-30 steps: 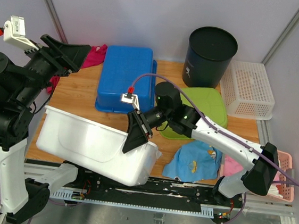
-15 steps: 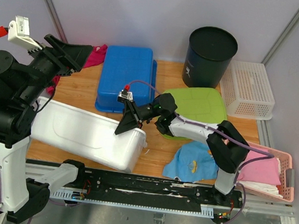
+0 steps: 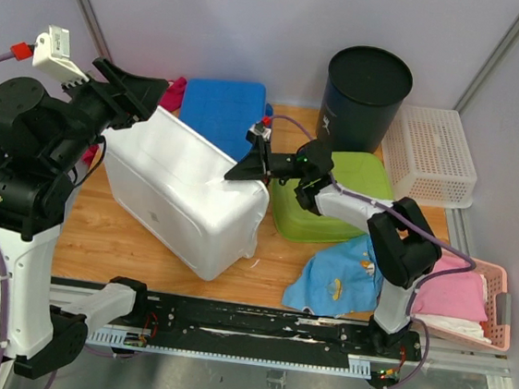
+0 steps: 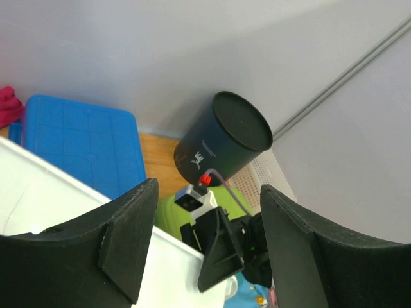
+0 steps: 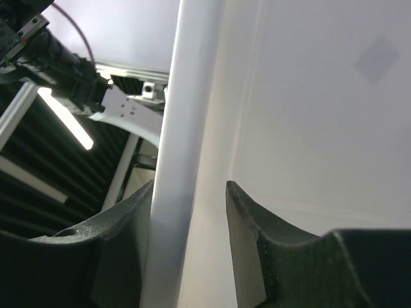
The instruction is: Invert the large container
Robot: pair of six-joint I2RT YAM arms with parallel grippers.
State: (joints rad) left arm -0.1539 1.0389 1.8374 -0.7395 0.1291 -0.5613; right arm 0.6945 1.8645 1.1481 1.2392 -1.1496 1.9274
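Observation:
The large white container stands tipped on the wooden table, its bottom face turned up and toward the front, its open side toward the back. My right gripper is shut on its rim at the upper right corner. In the right wrist view that rim runs between the fingers of the right gripper. My left gripper hovers at the container's upper left corner. In the left wrist view the left gripper is wide open above the white container, which it does not clamp.
An upturned blue tub sits behind the container, and a black bin stands at the back. A green lid, a white basket, a blue cloth and a pink basket fill the right side.
The container has swung up from lying low at the near edge to standing tipped farther back. The right gripper sank and went back with the rim, and the left gripper shifted right.

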